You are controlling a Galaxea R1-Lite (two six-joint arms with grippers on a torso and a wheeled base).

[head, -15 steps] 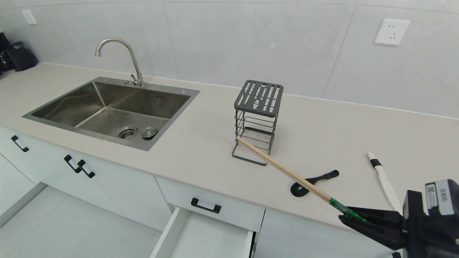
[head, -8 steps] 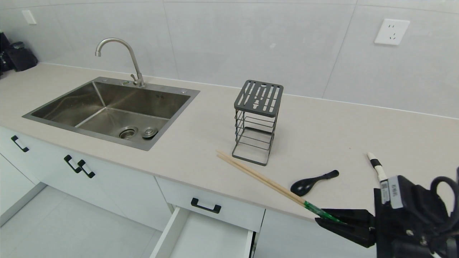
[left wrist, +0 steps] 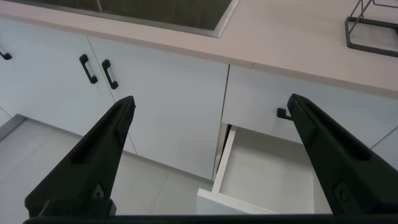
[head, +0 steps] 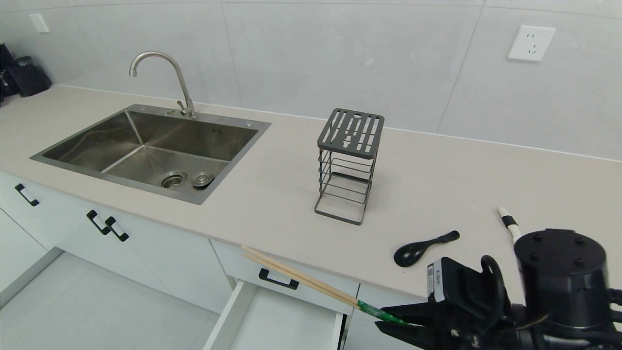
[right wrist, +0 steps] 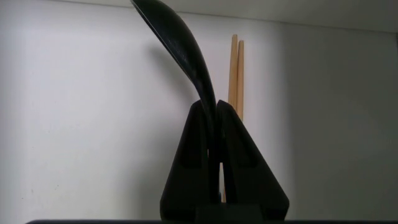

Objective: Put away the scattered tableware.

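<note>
A pair of wooden chopsticks [head: 301,278] with green ends is held in my right gripper [head: 388,318], which is shut on the green ends. They point left, just in front of the counter edge and above the open white drawer [head: 272,321]. A black spoon [head: 423,248] and a white knife [head: 508,221] lie on the counter at the right. My left gripper [left wrist: 211,155] hangs open in front of the cabinets, near the drawer [left wrist: 267,174].
A dark wire rack [head: 347,165] with a slotted top stands mid-counter. The steel sink [head: 146,150] with its faucet [head: 163,78] is at the left. White cabinet doors with black handles [head: 107,226] run below the counter.
My right gripper has carried the chopsticks left and down, from beside the rack over the counter to below the counter edge above the open drawer. Its wrist has turned.
</note>
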